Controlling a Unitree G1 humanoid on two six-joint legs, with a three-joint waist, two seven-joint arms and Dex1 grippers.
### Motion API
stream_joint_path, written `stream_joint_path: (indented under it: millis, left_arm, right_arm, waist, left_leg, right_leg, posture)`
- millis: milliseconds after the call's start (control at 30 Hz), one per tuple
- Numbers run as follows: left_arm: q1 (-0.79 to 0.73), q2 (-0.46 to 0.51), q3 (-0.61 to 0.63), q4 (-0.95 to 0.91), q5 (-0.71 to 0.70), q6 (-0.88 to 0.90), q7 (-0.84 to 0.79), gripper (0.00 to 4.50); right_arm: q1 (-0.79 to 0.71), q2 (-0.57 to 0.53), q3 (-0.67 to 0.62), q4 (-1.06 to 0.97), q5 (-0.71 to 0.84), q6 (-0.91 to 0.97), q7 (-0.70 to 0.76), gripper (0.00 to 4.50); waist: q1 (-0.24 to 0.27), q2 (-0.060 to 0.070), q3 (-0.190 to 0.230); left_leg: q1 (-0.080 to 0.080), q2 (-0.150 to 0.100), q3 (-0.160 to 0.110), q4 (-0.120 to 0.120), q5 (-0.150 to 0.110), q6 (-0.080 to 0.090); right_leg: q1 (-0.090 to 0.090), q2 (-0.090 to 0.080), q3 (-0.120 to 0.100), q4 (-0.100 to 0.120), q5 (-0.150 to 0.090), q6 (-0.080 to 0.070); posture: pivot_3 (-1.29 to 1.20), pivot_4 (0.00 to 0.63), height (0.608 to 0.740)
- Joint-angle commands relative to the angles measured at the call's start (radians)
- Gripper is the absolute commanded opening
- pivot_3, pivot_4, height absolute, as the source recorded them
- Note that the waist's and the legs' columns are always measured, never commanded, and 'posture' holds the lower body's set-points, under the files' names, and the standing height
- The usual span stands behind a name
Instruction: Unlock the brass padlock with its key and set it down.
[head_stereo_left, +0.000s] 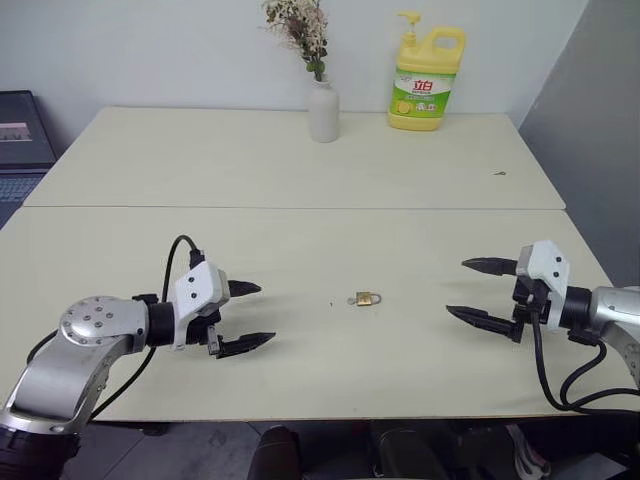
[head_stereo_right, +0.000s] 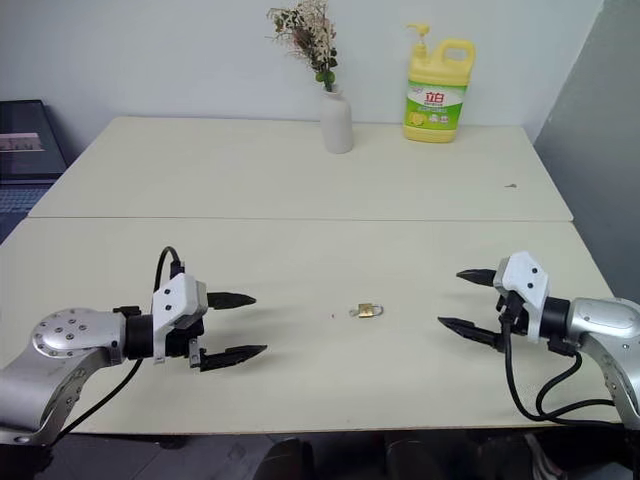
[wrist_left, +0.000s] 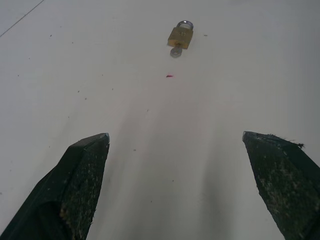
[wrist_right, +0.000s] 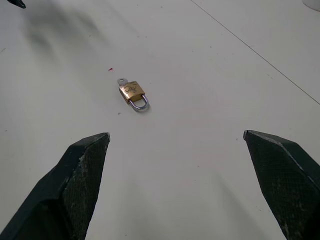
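Both tools (head_stereo_left: 252, 316) (head_stereo_left: 470, 290) gape empty; wrist views reveal key (wrist_right: 122, 81) in padlock (wrist_right: 132, 91).

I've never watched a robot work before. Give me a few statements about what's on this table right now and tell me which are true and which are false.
1. The brass padlock lies flat on the table between the two grippers. True.
2. The left gripper is clamped on the padlock. False: its fingers are spread open and it is well apart from the padlock.
3. The key sticks out of the padlock's end opposite the shackle. True.
4. The right gripper is holding the key. False: it is open and holds nothing.
5. A yellow soap bottle stands at the table's far edge, beside a white vase. True.
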Motion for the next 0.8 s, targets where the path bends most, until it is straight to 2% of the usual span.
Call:
stream_joint_path:
  millis: [33, 133, 467, 600, 800]
  left_arm:
    - [-0.018, -0.004, 0.004, -0.017, -0.018, -0.022, -0.019, 4.48]
    - [-0.02, 0.004, -0.02, -0.014, 0.017, -0.049, -0.027, 4.48]
    - [0.001, -0.037, -0.023, -0.043, 0.002, -0.125, -0.041, 4.48]
    - [-0.011, -0.015, -0.046, -0.046, -0.001, -0.068, -0.047, 4.48]
    - [-0.047, -0.02, -0.056, -0.029, -0.009, -0.085, -0.077, 4.48]
  right_arm:
    - [0.007, -0.004, -0.016, -0.055, 0.023, 0.014, 0.004, 4.5]
    - [0.009, -0.005, -0.004, -0.07, 0.022, 0.019, 0.013, 4.5]
    - [0.037, 0.013, 0.057, -0.087, -0.001, -0.022, 0.06, 4.5]
    - [0.028, 0.022, 0.09, -0.094, -0.016, -0.043, 0.061, 4.5]
    - [0.02, 0.017, 0.105, -0.109, -0.041, -0.046, 0.046, 4.5]
  waist:
    - [0.0, 0.0, 0.0]
    - [0.0, 0.0, 0.0]
    - [0.0, 0.0, 0.0]
    - [0.0, 0.0, 0.0]
    - [0.001, 0.0, 0.0]
  left_leg:
    - [0.0, 0.0, 0.0, 0.0, 0.0, 0.0]
    - [0.0, 0.0, 0.0, 0.0, 0.0, 0.0]
    - [0.0, 0.0, 0.0, 0.0, 0.0, 0.0]
    - [0.0, 0.0, 0.0, 0.0, 0.0, 0.0]
    - [0.0, 0.0, 0.0, 0.001, 0.0, 0.0]
  right_leg:
    - [0.0, 0.0, 0.0, 0.0, 0.0, 0.0]
    - [0.0, 0.0, 0.0, 0.0, 0.0, 0.0]
    - [0.0, 0.0, 0.0, 0.0, 0.0, 0.0]
    - [0.0, 0.0, 0.0, 0.0, 0.0, 0.0]
    - [0.0, 0.0, 0.0, 0.0, 0.0, 0.0]
  posture:
    - [0.0, 0.15, 0.74]
    - [0.0, 0.15, 0.74]
    - [0.0, 0.15, 0.74]
    - [0.0, 0.15, 0.74]
    - [0.0, 0.15, 0.74]
